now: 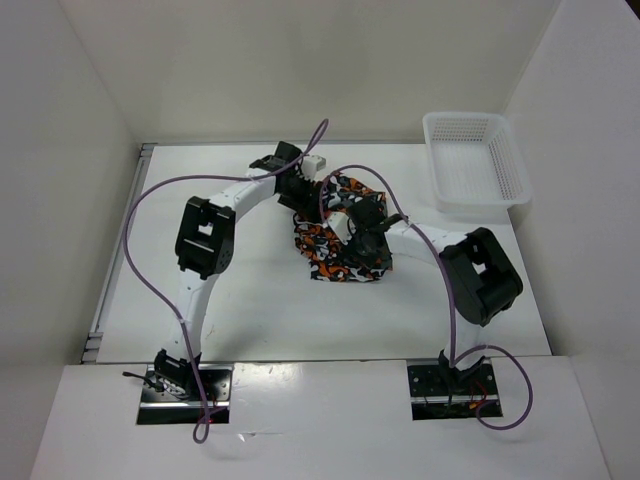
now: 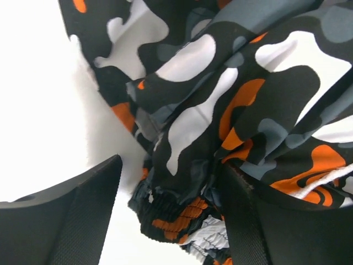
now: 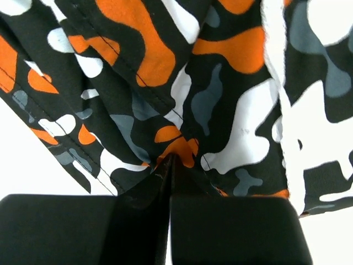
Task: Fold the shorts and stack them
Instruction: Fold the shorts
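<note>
The camouflage shorts (image 1: 328, 258) lie crumpled at the middle of the white table, partly lifted between both grippers. My left gripper (image 1: 297, 192) is at their far left edge. In the left wrist view (image 2: 172, 165) it is open, with the bunched elastic waistband (image 2: 176, 221) between the fingers, close against the right finger (image 2: 248, 221). My right gripper (image 1: 362, 240) is over the shorts' right part. In the right wrist view (image 3: 171, 160) it is shut, pinching a fold of the shorts (image 3: 220, 83).
A white plastic mesh basket (image 1: 472, 197) stands at the back right corner of the table. White walls enclose the table on the left, back and right. Purple cables loop over both arms.
</note>
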### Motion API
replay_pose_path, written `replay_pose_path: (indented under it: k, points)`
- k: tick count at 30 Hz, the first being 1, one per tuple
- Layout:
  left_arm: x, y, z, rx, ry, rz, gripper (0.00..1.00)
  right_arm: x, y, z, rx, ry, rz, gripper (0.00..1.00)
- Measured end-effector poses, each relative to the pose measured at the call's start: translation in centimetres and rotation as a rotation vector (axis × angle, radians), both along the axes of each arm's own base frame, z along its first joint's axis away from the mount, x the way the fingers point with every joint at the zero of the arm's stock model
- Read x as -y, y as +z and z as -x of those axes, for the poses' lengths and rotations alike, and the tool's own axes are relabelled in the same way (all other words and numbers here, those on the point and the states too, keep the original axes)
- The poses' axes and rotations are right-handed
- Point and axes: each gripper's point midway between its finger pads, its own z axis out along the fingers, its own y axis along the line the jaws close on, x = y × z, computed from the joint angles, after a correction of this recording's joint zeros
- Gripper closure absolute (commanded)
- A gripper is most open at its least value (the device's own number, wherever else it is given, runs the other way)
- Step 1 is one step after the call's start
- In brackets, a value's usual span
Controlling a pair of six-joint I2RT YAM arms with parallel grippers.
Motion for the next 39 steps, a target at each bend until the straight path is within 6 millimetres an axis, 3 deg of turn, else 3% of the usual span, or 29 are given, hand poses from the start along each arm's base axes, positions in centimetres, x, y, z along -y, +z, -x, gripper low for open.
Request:
replay_pose_path:
  k: [5, 8, 12, 16, 17, 19, 21, 25, 30, 32, 34, 39]
  points:
    - [-0.2, 0.5, -0.3, 0.007, 0.001, 0.013, 0.02, -0.2, 0.8, 0.0, -0.014, 0.043, 0.008, 0.98]
    - [-0.5, 1.6, -0.3, 0.009, 0.000, 0.038, 0.00, -1.2, 3.7, -1.4, 0.012, 0.063, -0.009, 0.98]
    - [-1.3, 5.3, -0.5, 0.047, 0.005, 0.083, 0.00, -3.7, 12.5, -5.3, 0.204, 0.081, -0.113, 0.95]
    - [-2.8, 11.3, -0.7, 0.137, 0.027, 0.118, 0.00, -3.1, 22.7, -5.8, 0.439, 0.063, -0.218, 0.90]
    - [-3.3, 13.0, -0.6, 0.167, 0.035, 0.125, 0.00, -2.3, 24.8, -5.5, 0.489, 0.046, -0.235, 0.85]
    - [-4.7, 15.8, -0.2, 0.219, 0.058, 0.131, 0.00, 0.1, 28.2, -5.4, 0.588, -0.018, -0.262, 0.83]
    - [-6.8, 18.0, 0.8, 0.250, 0.095, 0.127, 0.00, 4.2, 30.2, -5.9, 0.674, -0.130, -0.265, 0.82]
    - [-12.4, 20.0, 1.8, 0.284, 0.203, 0.113, 0.00, 14.3, 29.4, -6.8, 0.734, -0.417, -0.176, 0.79]
    - [-22.9, 17.5, 3.9, 0.238, 0.442, 0.032, 0.00, 23.6, 28.8, -6.4, 0.771, -0.697, -0.121, 0.71]
    - [-25.8, 16.4, 5.2, 0.212, 0.516, -0.001, 0.00, 25.9, 29.6, -5.6, 0.811, -0.769, -0.126, 0.70]
    - [-27.5, 15.7, 6.6, 0.196, 0.563, -0.023, 0.00, 27.2, 30.9, -4.5, 0.861, -0.818, -0.136, 0.70]
    - [-28.1, 16.6, 8.9, 0.223, 0.590, -0.037, 0.00, 26.8, 32.9, -1.3, 0.958, -0.836, -0.202, 0.67]
